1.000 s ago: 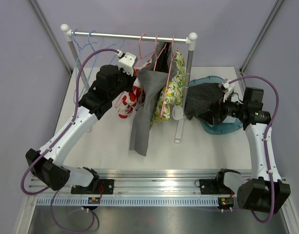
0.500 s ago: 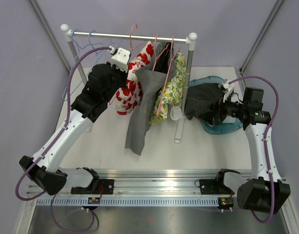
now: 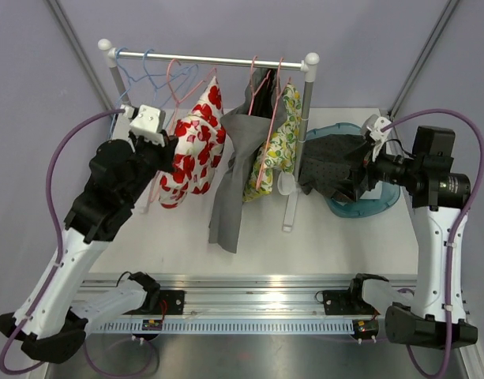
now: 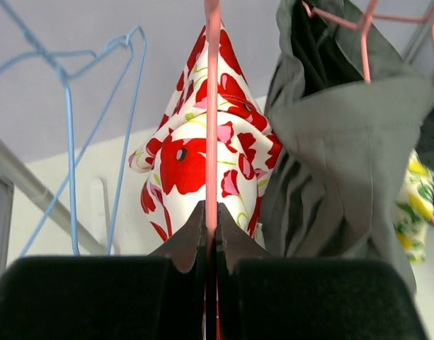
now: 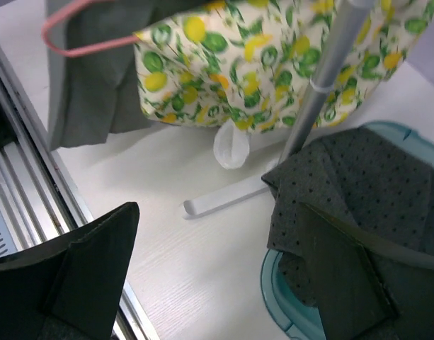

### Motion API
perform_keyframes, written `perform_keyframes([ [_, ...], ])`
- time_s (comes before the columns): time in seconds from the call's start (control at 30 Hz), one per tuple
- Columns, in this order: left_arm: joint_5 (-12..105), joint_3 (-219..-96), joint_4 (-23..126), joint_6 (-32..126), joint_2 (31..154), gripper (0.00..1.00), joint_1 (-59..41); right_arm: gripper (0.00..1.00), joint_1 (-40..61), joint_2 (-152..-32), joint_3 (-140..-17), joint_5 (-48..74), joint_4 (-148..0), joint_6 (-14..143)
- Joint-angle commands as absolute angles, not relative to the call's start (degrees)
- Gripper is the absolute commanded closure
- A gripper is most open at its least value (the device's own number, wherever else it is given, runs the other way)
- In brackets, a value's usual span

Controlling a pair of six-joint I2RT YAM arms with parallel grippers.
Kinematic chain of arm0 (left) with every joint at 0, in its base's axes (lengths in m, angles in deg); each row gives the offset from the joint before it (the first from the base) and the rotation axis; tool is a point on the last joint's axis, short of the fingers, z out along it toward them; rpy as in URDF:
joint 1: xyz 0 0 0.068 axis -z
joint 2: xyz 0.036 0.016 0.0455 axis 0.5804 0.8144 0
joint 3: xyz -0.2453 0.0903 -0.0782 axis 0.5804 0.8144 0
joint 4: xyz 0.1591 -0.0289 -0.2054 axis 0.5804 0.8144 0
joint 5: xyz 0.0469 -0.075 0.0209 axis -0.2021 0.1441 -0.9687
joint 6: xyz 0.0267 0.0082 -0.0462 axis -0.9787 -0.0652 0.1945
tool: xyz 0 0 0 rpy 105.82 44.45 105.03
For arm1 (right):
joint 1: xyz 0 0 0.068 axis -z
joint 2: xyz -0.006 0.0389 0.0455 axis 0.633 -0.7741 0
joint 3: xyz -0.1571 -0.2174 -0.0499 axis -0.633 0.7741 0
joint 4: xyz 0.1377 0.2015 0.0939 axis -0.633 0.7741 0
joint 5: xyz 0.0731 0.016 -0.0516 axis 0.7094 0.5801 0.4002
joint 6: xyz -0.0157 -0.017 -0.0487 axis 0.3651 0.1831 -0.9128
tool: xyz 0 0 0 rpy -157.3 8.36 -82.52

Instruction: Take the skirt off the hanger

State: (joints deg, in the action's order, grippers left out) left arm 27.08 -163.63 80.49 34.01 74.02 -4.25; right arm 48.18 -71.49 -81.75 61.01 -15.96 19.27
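Note:
The skirt (image 3: 193, 146) is white with red flowers and hangs on a pink wire hanger (image 3: 182, 75) at the left part of the rack. My left gripper (image 3: 166, 148) is shut on the hanger's lower wire, just left of the skirt. In the left wrist view the pink hanger (image 4: 212, 106) runs straight up from between the closed fingers of the gripper (image 4: 211, 212), with the skirt (image 4: 195, 156) behind it. Whether the hook still rests on the rail, I cannot tell. My right gripper (image 3: 360, 170) is open, beside the rack's right post, and in the right wrist view this gripper (image 5: 217, 212) holds nothing.
The rail (image 3: 218, 58) also carries blue hangers (image 3: 143, 75), a grey garment (image 3: 234, 174) and a lemon-print garment (image 3: 277, 146) on pink hangers. A teal basket (image 3: 368, 207) at the right holds a dark dotted cloth (image 3: 328, 162). The rack's foot (image 5: 224, 197) lies on the table.
My left arm has swung left, carrying the hanger and the red-flowered skirt away from the grey garment. The right arm has risen slightly, jaws still wide.

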Motion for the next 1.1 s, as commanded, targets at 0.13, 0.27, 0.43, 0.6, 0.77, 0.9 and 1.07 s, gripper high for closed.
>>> perform_keyframes([
  [0.13,33.7,-158.0,86.4,45.7,59.5,1.00,-4.4,0.01,22.4,-75.8,-95.7,57.6,-14.3,25.9],
  [0.27,34.5,-155.6,87.7,51.6,53.3,1.00,-4.4,0.00,8.1,-86.0,-105.0,50.1,-12.6,28.2],
  [0.43,35.8,-153.1,88.8,57.2,48.7,1.00,-4.4,0.01,-9.1,-95.0,-111.9,31.2,-15.5,29.0],
  [0.6,35.8,-151.0,90.3,58.7,46.4,1.00,-4.4,0.01,-15.2,-103.6,-118.4,21.0,-27.0,34.4],
  [0.77,36.0,-152.2,92.7,58.8,45.1,1.00,-4.4,0.01,-16.1,-109.8,-120.8,19.0,-32.6,35.6],
  [0.9,36.3,-153.5,94.0,58.7,44.6,1.00,-4.4,0.01,-16.6,-113.1,-121.0,21.6,-31.7,37.8],
  [1.07,36.5,-153.5,94.4,58.6,44.1,1.00,-4.4,0.01,-19.0,-111.5,-113.6,23.8,-37.5,38.7],
])
